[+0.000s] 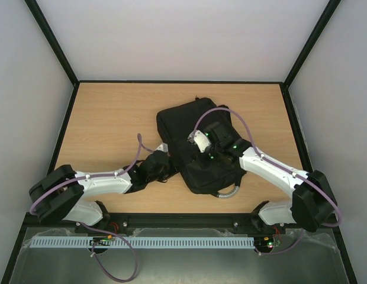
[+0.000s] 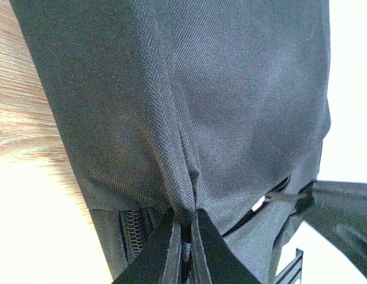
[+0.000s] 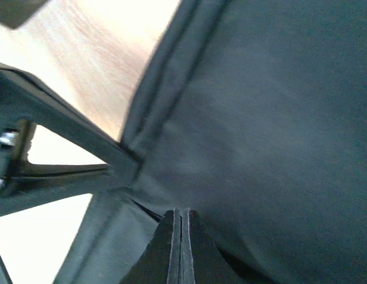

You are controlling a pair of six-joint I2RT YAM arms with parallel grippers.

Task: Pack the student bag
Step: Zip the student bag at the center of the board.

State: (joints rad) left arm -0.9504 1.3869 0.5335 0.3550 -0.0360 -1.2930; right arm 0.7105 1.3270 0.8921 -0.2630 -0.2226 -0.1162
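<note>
Left tool (image 2: 184,218) clenched on a ridge of twill-woven black student bag (image 2: 201,106) fabric; right tool (image 3: 181,212) fully clenched.

Seen from above, the tips of the left gripper (image 1: 167,168) vanish against the dark edge of the bag (image 1: 183,118). Ahead of the right gripper (image 3: 181,219) everything is blurred, and whether fabric lies between its pressed-together fingers cannot be told.
</note>
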